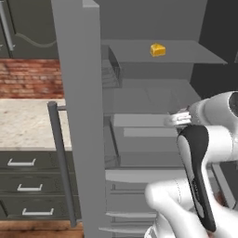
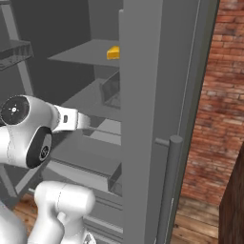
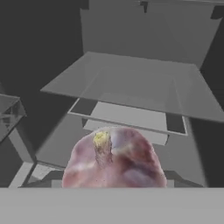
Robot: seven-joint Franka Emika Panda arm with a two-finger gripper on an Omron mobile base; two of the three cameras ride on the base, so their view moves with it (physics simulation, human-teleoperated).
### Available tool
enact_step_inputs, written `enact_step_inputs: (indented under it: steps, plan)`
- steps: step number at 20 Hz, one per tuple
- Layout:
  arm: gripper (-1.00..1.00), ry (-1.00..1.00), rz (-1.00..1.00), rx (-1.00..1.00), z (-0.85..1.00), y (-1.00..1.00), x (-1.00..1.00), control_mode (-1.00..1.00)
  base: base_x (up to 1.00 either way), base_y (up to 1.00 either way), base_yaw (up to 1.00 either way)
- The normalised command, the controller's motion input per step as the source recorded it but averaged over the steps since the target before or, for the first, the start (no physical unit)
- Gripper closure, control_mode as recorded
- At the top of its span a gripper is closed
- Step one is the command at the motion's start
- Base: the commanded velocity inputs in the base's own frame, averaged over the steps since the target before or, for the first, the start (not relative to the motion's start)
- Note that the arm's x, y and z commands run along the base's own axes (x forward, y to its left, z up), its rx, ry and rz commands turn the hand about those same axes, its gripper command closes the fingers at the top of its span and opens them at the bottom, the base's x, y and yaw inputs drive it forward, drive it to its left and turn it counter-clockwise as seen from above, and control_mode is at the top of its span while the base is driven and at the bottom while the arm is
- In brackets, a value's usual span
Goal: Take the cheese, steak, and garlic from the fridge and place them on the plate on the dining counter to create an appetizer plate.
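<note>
Gripper (image 3: 114, 186) part-open, closed around the garlic (image 3: 114, 159) inside the fridge (image 1: 79, 116)

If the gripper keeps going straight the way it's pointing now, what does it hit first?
Most likely a fridge shelf: the held garlic sits right at the near edge of the hand view; beyond it lie the fridge shelves. Depth is hard to judge.

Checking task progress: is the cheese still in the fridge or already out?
In. The cheese sits on an upper shelf inside the fridge, whose door stands open.
</note>
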Motion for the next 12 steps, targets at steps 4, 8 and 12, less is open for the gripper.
enact_step_inputs:
  steps: [4,8,12]
  plan:
    - [1.00,0.00,0.00,0.00,0.00,0.00,0.00,1.00,-1.00,0.00,0.00]
    - [1.00,0.00,0.00,0.00,0.00,0.00,0.00,1.00,-1.00,0.08,0.02]
    - [1.00,0.00,0.00,0.00,0.00,0.00,0.00,1.00,-1.00,0.58,0.19]
